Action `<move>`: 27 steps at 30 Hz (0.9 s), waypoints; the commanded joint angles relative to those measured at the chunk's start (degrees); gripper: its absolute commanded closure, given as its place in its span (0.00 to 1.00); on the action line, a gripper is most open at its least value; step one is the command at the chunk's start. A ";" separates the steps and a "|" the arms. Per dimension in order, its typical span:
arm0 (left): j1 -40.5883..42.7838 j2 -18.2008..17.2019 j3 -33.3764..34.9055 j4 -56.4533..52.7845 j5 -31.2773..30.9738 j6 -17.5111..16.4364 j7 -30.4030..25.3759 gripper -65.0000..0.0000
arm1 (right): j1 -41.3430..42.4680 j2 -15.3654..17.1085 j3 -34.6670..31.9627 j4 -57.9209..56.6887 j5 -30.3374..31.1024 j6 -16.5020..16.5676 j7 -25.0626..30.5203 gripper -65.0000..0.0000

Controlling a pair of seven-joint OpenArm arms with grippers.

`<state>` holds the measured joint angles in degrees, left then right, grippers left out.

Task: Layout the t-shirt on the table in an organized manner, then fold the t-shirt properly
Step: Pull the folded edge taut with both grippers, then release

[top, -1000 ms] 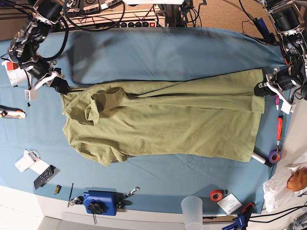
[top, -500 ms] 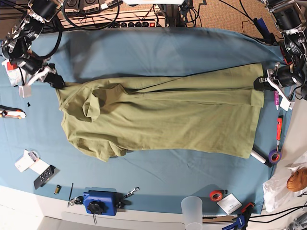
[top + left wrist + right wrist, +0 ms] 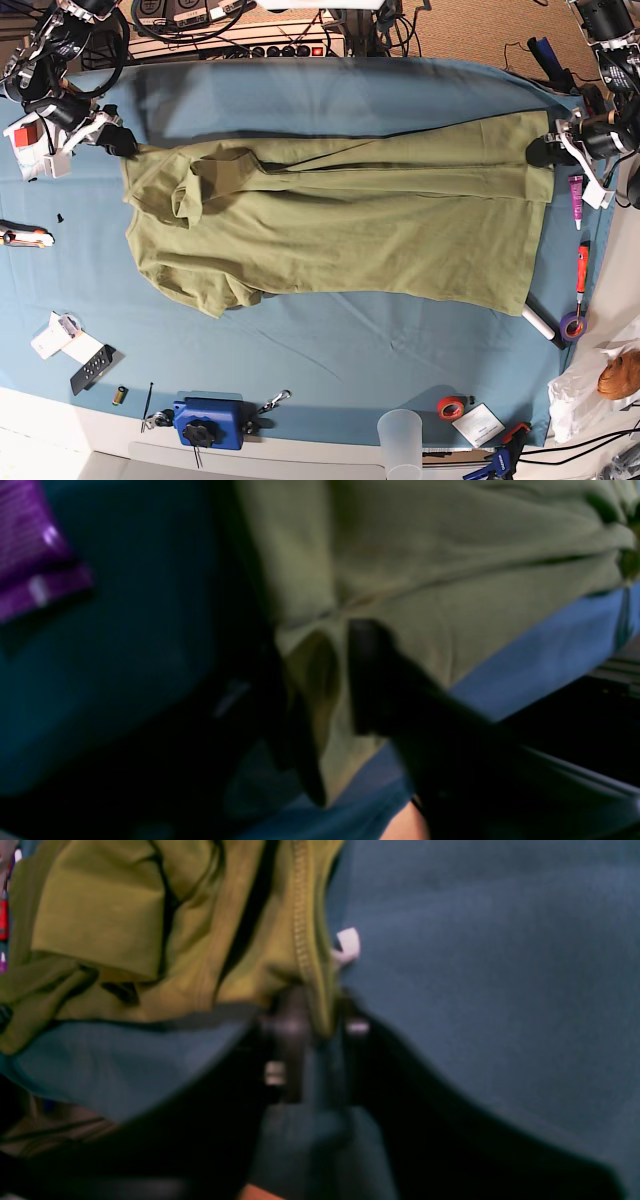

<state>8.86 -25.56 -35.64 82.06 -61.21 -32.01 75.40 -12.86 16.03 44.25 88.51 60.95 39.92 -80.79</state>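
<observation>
A blue box (image 3: 209, 424) sat near a clear cup (image 3: 401, 443) (the cup looked empty), with red tape (image 3: 451, 408) close by.

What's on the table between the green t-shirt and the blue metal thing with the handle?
Just bare teal tablecloth between the olive-green t-shirt and blue metal vise, seen from above.
</observation>
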 commanded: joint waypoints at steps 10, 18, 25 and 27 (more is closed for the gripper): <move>-0.33 -5.16 -0.24 3.54 -3.80 1.92 2.43 0.50 | 0.70 5.46 6.16 1.25 14.53 0.08 0.79 0.66; -4.13 -5.84 -0.22 4.26 -1.86 1.97 -1.95 0.50 | 9.22 5.79 10.73 1.40 12.83 0.08 0.79 0.66; -11.50 -5.73 -0.11 4.24 5.95 1.97 -4.94 0.51 | 18.93 5.88 -4.57 1.38 -8.85 0.08 11.76 0.66; -12.79 -5.73 -0.09 4.24 7.98 1.99 -5.18 0.51 | 22.16 5.88 -10.60 1.33 -15.67 0.08 16.37 0.66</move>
<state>-2.98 -30.00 -35.35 85.45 -52.10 -30.02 71.33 8.25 20.75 33.08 88.86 43.33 40.03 -65.87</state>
